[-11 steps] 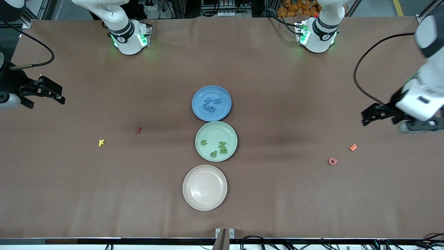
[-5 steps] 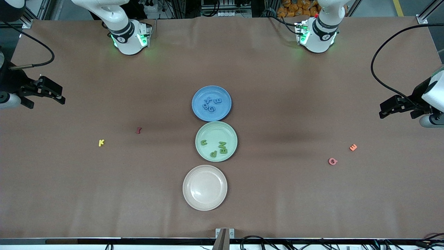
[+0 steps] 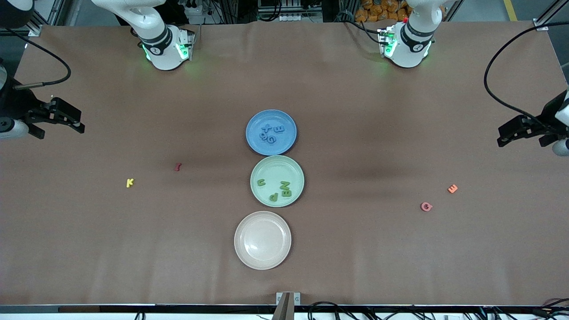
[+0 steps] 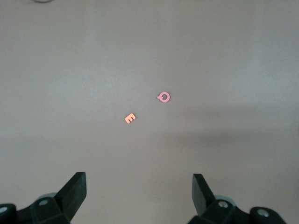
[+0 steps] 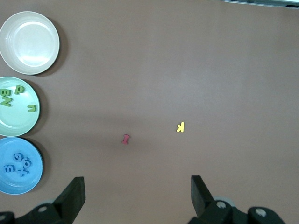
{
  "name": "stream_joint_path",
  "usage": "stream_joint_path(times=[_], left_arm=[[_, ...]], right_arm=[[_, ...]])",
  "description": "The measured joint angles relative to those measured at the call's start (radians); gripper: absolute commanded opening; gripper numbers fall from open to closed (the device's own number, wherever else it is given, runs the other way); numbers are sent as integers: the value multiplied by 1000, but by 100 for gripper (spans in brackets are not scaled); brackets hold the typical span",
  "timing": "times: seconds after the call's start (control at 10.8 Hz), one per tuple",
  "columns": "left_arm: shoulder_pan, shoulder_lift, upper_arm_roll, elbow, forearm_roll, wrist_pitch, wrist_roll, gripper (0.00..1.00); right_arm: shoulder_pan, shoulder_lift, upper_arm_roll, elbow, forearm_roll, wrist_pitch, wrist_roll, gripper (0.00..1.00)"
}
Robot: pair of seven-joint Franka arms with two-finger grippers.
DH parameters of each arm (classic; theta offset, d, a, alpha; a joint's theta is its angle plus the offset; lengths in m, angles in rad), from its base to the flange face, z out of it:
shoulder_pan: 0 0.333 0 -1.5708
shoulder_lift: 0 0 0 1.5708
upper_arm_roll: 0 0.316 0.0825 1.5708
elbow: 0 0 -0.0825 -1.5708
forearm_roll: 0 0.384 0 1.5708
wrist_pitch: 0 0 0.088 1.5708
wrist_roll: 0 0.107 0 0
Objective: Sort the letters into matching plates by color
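I have 3 plates lined up in the middle of the surface point(image 3: 382, 249), each rim close against the next. The blue plate point(image 3: 254, 142) is farthest from the front camera and holds 4 blue letters point(image 3: 270, 134) bunched together. The pale green plate point(image 3: 266, 171) comes next, with 4 green letters point(image 3: 278, 190) in it: a "u" shape point(image 3: 261, 182), a "P" point(image 3: 273, 197) and 2 more side by side near the rim. The cream-beige plate point(image 3: 262, 240) is nearest the front camera and I see no letter in it.

4 letters lie on the bare surface. Toward the right arm's end are the yellow K point(image 3: 130, 182) and the dark red letter point(image 3: 178, 167), well apart from each other. Toward the left arm's end are the orange E point(image 3: 452, 189) and the pink letter point(image 3: 426, 206), near each other but not touching.

My left gripper point(image 3: 511, 133) hangs at the left arm's end of the surface, jaws wide, with nothing between them. In the left wrist view the orange E point(image 4: 130, 118) and pink letter point(image 4: 164, 97) lie well clear of the jaws, outside the gap, out ahead of the tips.

My right gripper point(image 3: 66, 118) is at the right arm's end, jaws also wide and holding nothing. In its wrist view the dark red letter point(image 5: 125, 139) and yellow K point(image 5: 180, 127) lie out ahead of the jaw tips, not between them, with all 3 plates at that view's edge.
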State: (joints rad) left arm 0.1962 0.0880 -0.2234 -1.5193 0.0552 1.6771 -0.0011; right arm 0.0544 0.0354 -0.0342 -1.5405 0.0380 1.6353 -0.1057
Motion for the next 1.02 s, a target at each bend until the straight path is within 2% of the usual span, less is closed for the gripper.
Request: stream_joint_path(times=[0.18, 0.37, 1.02], left_arm=[[-137, -52, 123, -14, -3, -32, 4, 100], [-214, -104, 196, -49, -3, -39, 5, 100], [-232, -105, 193, -61, -79, -56, 9, 100]], right_arm=[[3, 0, 0, 0, 0, 0, 0, 100], [3, 0, 0, -1, 0, 0, 0, 100], [5, 0, 0, -1, 0, -1, 0, 100]])
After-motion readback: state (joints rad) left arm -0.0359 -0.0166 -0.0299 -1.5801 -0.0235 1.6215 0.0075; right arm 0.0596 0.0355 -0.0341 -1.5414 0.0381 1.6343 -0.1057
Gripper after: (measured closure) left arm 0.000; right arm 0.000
